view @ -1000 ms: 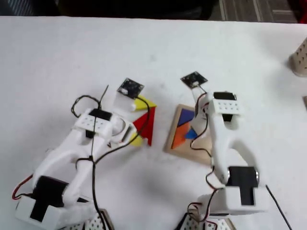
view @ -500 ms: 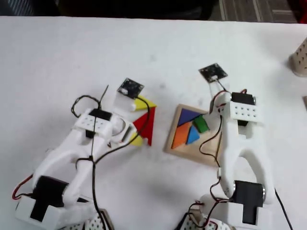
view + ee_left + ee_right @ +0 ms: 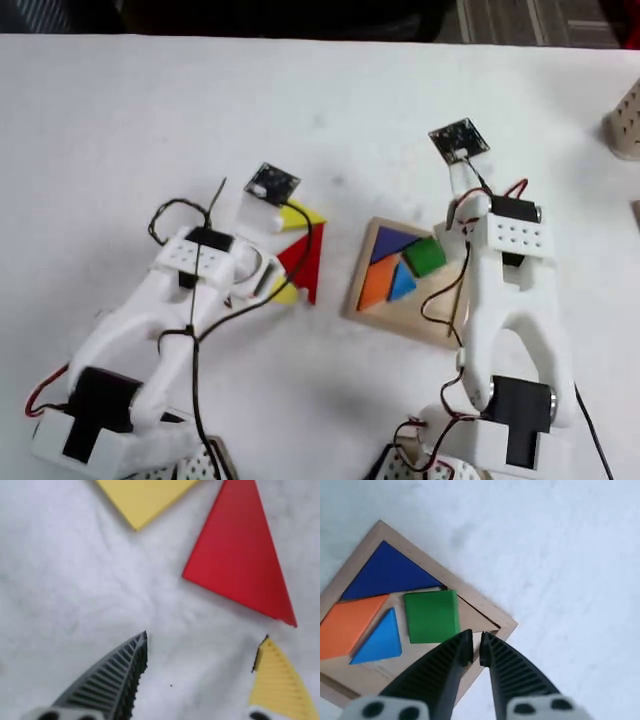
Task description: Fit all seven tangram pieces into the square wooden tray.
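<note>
The square wooden tray (image 3: pixel 425 305) lies right of centre in the high view, turned a little so its corners point up and down the frame. Four pieces lie in it: a dark blue triangle (image 3: pixel 391 245) along the upper left side, a green square (image 3: pixel 424 256) just to its right, and an orange piece (image 3: pixel 373 285) and a small light blue triangle (image 3: pixel 401 283) beneath them. The lower right part of the tray is bare wood. I cannot tell whether the green square sits fully flat.

Left of the tray, well apart from it on the white table (image 3: pixel 200 110), lie a red triangle (image 3: pixel 303 260) and, just above it, a yellow piece (image 3: pixel 300 213).

The right gripper (image 3: pixel 474 645) hangs over the tray's corner beside the green square, its jaws closed to a thin slit with nothing between them. The left gripper (image 3: pixel 202 645) stands wide open over bare table close to the red triangle, holding nothing.

The pieces look like thin, flat, stiff wood with smooth painted faces, so they are probably light and liable to skate on the table when nudged. Being so low, they offer only their edges. The red triangle is best pinched from above across two opposite edges near its middle, with the jaws pressed down to the table. A hold near a sharp tip would likely let it swivel or slip out.
</note>
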Tool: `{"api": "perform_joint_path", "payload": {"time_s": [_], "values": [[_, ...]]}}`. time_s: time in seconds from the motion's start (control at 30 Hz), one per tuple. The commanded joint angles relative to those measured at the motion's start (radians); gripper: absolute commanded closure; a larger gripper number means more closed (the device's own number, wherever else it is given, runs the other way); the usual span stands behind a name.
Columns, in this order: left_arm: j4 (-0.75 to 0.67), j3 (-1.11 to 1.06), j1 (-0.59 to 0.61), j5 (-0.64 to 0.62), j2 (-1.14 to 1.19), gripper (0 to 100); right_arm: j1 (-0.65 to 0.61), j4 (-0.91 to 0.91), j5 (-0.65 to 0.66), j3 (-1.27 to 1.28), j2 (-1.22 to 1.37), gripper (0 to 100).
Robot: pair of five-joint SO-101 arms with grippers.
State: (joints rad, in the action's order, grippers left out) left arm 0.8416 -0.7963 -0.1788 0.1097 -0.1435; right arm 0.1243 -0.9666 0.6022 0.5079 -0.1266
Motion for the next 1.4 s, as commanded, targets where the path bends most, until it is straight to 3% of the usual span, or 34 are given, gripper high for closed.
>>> {"api": "perform_joint_path", "payload": {"time_s": [0.0,0.23,0.47,0.67,0.87,1.03,1.23,1.37], "values": [[-0.020,0.002,0.013,0.008,-0.047,64,0.013,0.045,-0.009,-0.046,0.062,96.7],[-0.021,0.002,0.013,0.008,-0.047,64,-0.005,0.041,-0.009,-0.132,0.248,97.1],[-0.021,0.002,0.013,0.008,-0.047,64,-0.077,-0.027,-0.012,-0.135,0.246,97.1],[-0.021,0.002,0.013,0.008,-0.047,64,-0.053,-0.033,-0.086,-0.155,0.194,97.1],[-0.021,0.002,0.013,0.008,-0.047,64,-0.082,-0.222,-0.087,-0.146,0.062,97.2],[-0.021,0.002,0.013,0.008,-0.047,64,-0.159,-0.297,-0.132,0.002,-0.076,98.1],[-0.021,0.002,0.013,0.008,-0.047,64,-0.248,-0.179,-0.290,0.281,-0.302,98.1],[-0.021,0.002,0.013,0.008,-0.047,64,-0.280,-0.084,-0.354,0.390,-0.318,98.1]]}}
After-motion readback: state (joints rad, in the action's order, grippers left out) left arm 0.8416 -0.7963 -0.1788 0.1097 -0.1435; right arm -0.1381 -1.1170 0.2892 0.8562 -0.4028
